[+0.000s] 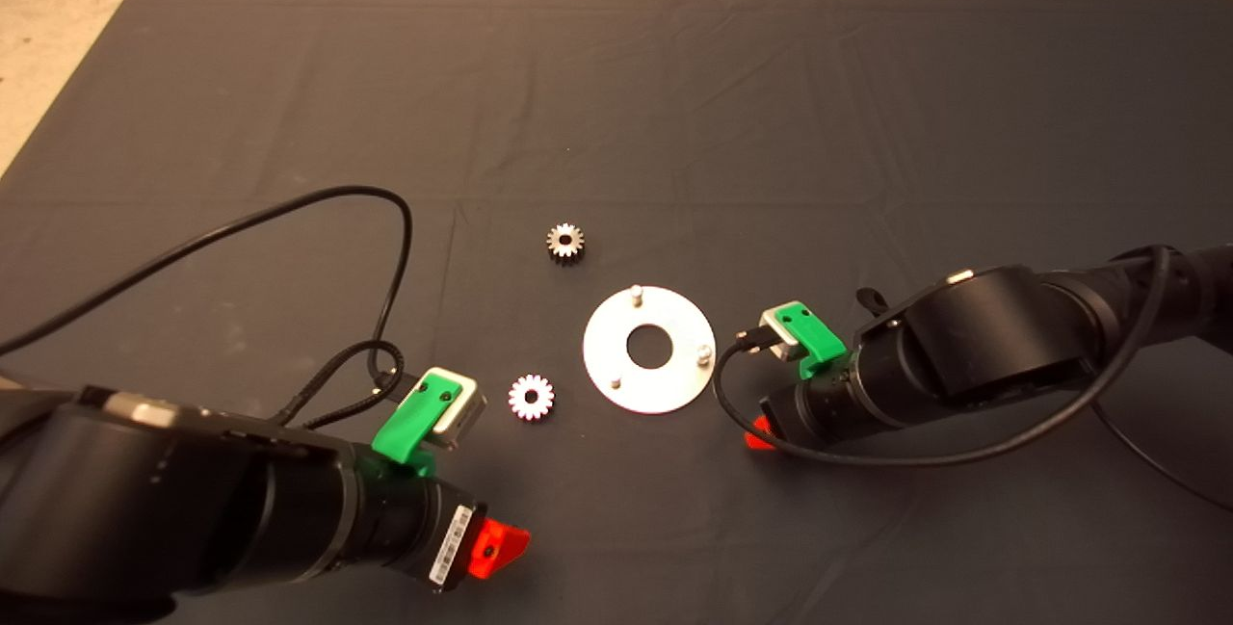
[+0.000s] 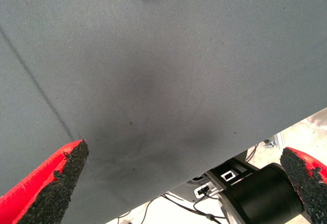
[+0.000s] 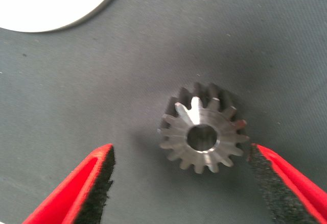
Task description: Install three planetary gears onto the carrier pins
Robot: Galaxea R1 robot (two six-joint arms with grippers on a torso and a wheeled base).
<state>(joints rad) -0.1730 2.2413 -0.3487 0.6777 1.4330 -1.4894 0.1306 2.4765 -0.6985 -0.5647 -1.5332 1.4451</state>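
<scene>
1. The left green gripper with red fingers (image 1: 496, 548) is held raised at the near left of the dark grey fabric mat (image 1: 674, 76). Its wrist view shows the black-padded fingers (image 2: 56, 180) spread wide with no gear between them.
2. A small silvery toothed metal gear (image 1: 531, 398) lies flat just beside the left wrist, left of the disc.
3. A second small grey gear (image 1: 565, 242) lies farther back, apart from the disc.
4. The flat round shiny silver disc (image 1: 649, 350) with a large centre hole lies mid-mat; its three short metal pins (image 1: 636, 294) stand bare.
5. The right green gripper (image 3: 181, 183) is low just right of the disc, fingers wide either side of a third silvery gear (image 3: 203, 130) lying on the mat; one pad (image 3: 265, 173) is close to its teeth.
</scene>
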